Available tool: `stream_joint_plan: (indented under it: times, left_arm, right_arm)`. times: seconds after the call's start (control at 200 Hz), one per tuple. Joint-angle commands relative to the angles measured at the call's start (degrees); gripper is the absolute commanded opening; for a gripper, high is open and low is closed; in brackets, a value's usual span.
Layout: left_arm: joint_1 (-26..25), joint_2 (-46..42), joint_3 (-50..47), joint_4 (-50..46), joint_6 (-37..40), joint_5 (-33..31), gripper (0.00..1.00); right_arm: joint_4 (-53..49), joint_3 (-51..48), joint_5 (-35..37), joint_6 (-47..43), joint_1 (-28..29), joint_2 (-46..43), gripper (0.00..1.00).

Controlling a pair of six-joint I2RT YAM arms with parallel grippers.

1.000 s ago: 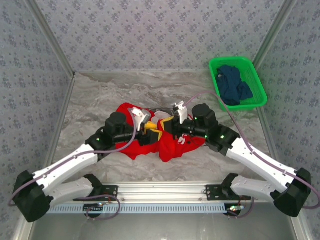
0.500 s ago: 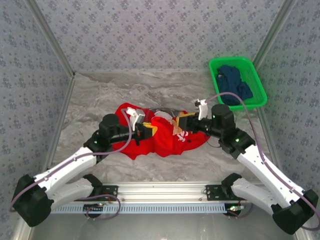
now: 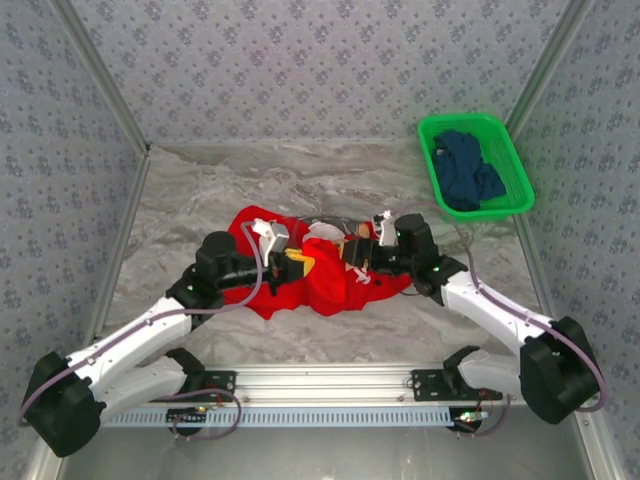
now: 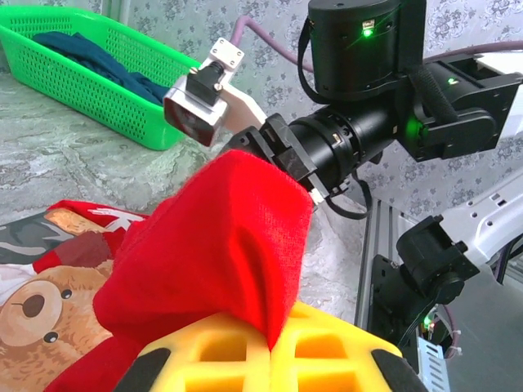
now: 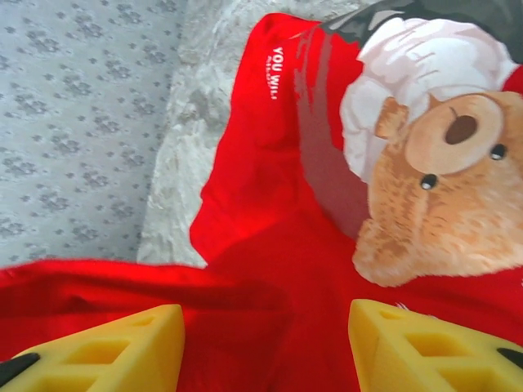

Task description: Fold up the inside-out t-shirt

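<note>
- A bright red cloth t-shirt (image 3: 335, 288) lies crumpled in the middle of the grey marbled desk (image 3: 200, 190), between the two arms. I cannot make out its sleeves and collar in the heap.
- The left end effector (image 4: 274, 347) has its yellow fingers pressed together on a raised fold of the red cloth. The lower part of the fingers is cut off by the edge of the left wrist view.
- Seen from above, the left end effector (image 3: 292, 260) sits on the left half of the shirt, and its tips are too small to judge.
- The right end effector (image 5: 261, 343) is spread, with red cloth lying under the gap. I cannot tell whether its tips touch the cloth.
- In the left wrist view, the tips of the right end effector are hidden behind the raised red fold.
- The brown bear print (image 5: 441, 180) is cut off at the right edge. The small white lettering (image 5: 276, 65) begins "YOU WILL", and the rest is too small to read.
- A green plastic mesh basket (image 3: 470, 121) stands in the far right corner, well apart from the shirt, with a dark navy-blue garment (image 3: 468, 172) inside.
</note>
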Motion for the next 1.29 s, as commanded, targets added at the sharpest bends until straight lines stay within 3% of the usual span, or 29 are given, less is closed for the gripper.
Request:
stream_joint_plan:
  times: [0.0,0.16,0.195,0.295,0.43,0.525,0.57,0.74,0.864,1.014,1.289]
  left_arm:
    - [0.14,-1.42,-0.38,0.17,1.51,0.40,0.00]
    - [0.16,-1.86,-0.97,-1.08,1.50,-1.40,0.00]
    - [0.17,-2.00,-1.37,-1.73,1.50,-2.05,0.00]
    - [0.14,-2.47,-3.53,-4.42,1.44,-4.95,0.00]
    - [0.04,-2.65,-7.60,-6.97,-1.07,-11.07,0.05]
    - [0.04,-2.50,-8.81,-11.27,-3.21,-16.99,0.15]
    - [0.01,-2.34,-8.67,-14.00,-3.89,-19.10,0.24]
    - [0.03,-3.94,-7.76,-22.15,-6.95,-21.43,0.52]
    - [0.06,-9.18,-8.87,-24.24,-10.77,-23.41,0.67]
    - [2.46,-10.92,-6.67,-26.12,-12.69,-27.03,0.74]
    - [4.86,3.63,2.50,-30.19,-13.99,-19.68,0.78]
  right_arm:
    - [11.60,-1.48,-3.76,5.78,0.19,1.19,0.49]
    - [10.04,-1.20,-3.07,5.61,0.36,-0.31,0.06]
    - [8.10,-1.09,-1.77,3.66,0.28,-1.83,0.00]
    - [-0.97,0.79,5.20,-6.57,0.84,-7.17,0.00]
    - [0.18,-0.30,6.73,-13.78,2.81,-11.70,0.00]
    - [3.59,-1.58,6.48,-17.31,5.28,-12.97,0.00]
    - [4.02,-1.72,6.91,-19.19,6.74,-12.69,0.00]
    - [6.79,-2.26,8.26,-25.10,13.08,-10.35,0.00]
    - [7.64,-2.59,7.80,-27.25,15.56,-8.62,0.00]
    - [6.29,-2.95,6.13,-28.59,15.84,-10.00,0.00]
    - [-1.87,-5.34,9.42,-30.56,15.84,-16.59,0.00]
